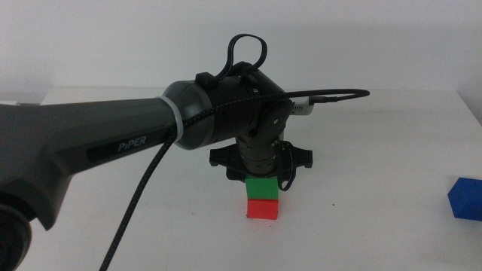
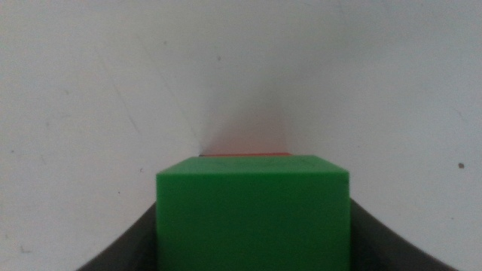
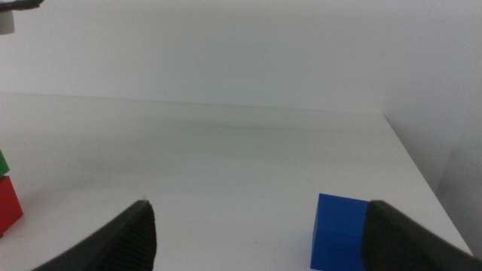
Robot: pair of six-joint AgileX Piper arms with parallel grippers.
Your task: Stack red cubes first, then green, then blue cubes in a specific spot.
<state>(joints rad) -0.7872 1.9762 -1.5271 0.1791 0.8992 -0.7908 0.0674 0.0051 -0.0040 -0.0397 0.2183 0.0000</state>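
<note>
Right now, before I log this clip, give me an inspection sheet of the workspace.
Surface: white table, faint dark specks.
Job's things: green cube sits on red cube mid-table; blue cube alone at the right edge, not stacked.
Clutter: nothing seen.
Grippers: left gripper is over the stack, jaws on either side of the green cube; right gripper open, waiting near the blue cube.
Cables: braided cable along the left arm, looping above the wrist.
Surroundings: plain white wall.

Left gripper [image 1: 262,175] over green cube [image 1: 262,188], stacked on red cube [image 1: 263,208]; blue cube [image 1: 467,199] far right.
</note>
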